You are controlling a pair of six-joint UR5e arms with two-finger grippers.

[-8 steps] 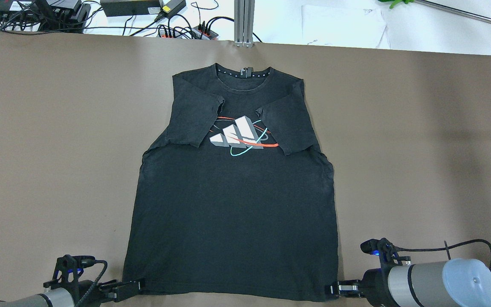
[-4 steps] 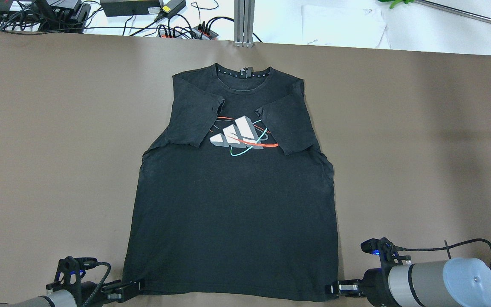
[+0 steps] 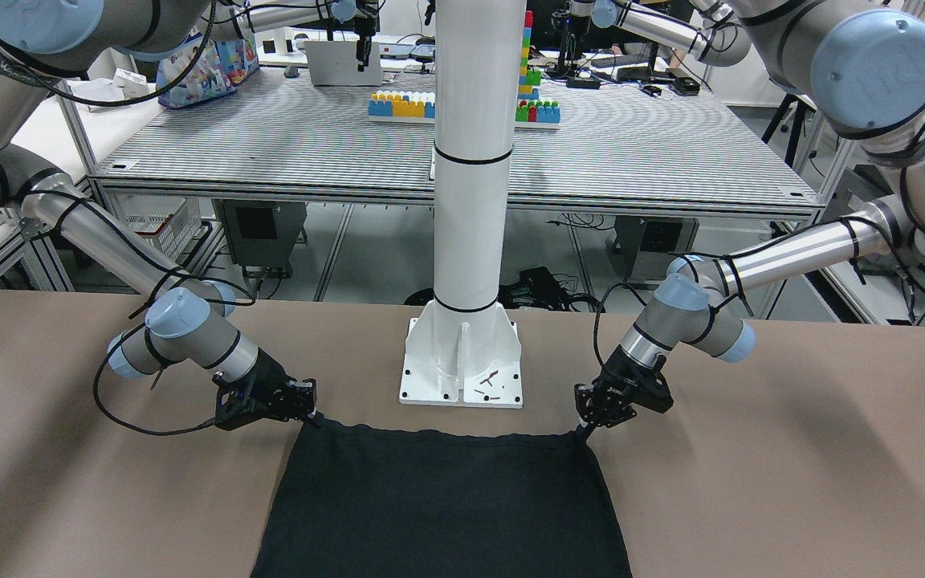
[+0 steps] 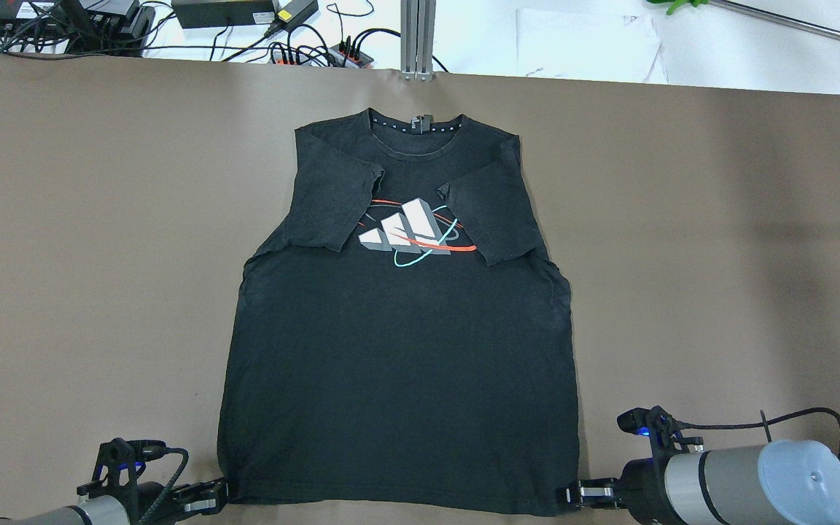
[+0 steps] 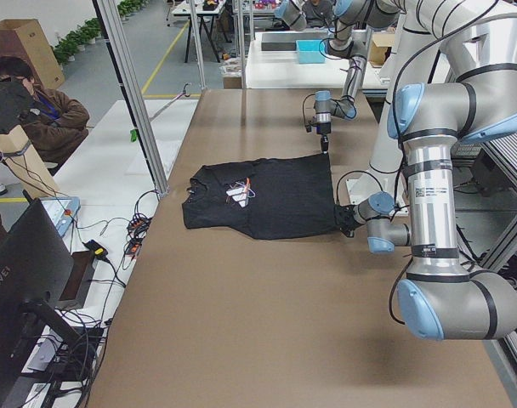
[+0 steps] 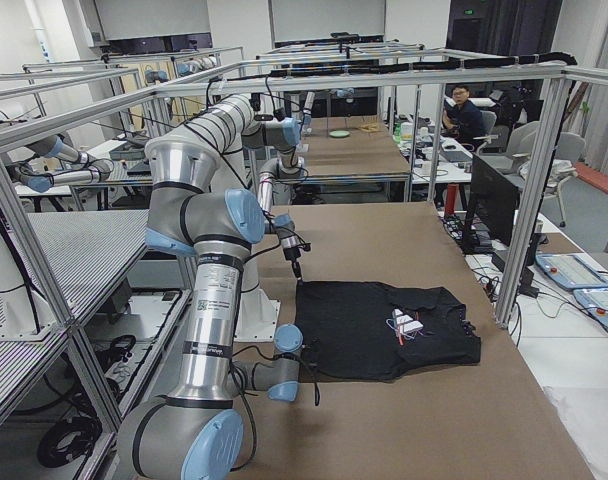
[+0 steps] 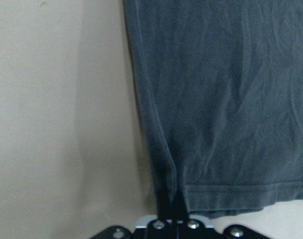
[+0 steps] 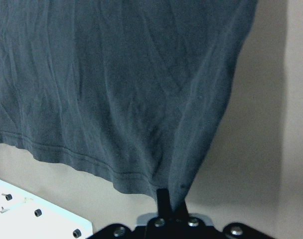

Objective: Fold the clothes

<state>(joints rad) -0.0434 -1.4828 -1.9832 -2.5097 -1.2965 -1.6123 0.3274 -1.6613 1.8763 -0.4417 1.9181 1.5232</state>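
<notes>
Left gripper [image 4: 223, 497] had drawn back slightly; it and right gripper [image 4: 564, 494] clamped the clothes' [image 4: 398, 350] hem corners; next probably needed an even lift.

A robotics laboratory with several work cells.
Silver aluminium-profile frames [image 6: 531, 200] stand along the long brown-covered desk [image 4: 99, 219]. More silver jointed robot arms [image 3: 663, 28] are behind a grey ribbed metal desk [image 3: 270, 136] carrying coloured toy building blocks [image 3: 402, 104]. A black computer monitor [image 5: 25, 272], black power adapters with cables [image 4: 223, 11] and a seated person [image 5: 37, 110] are near.
</notes>
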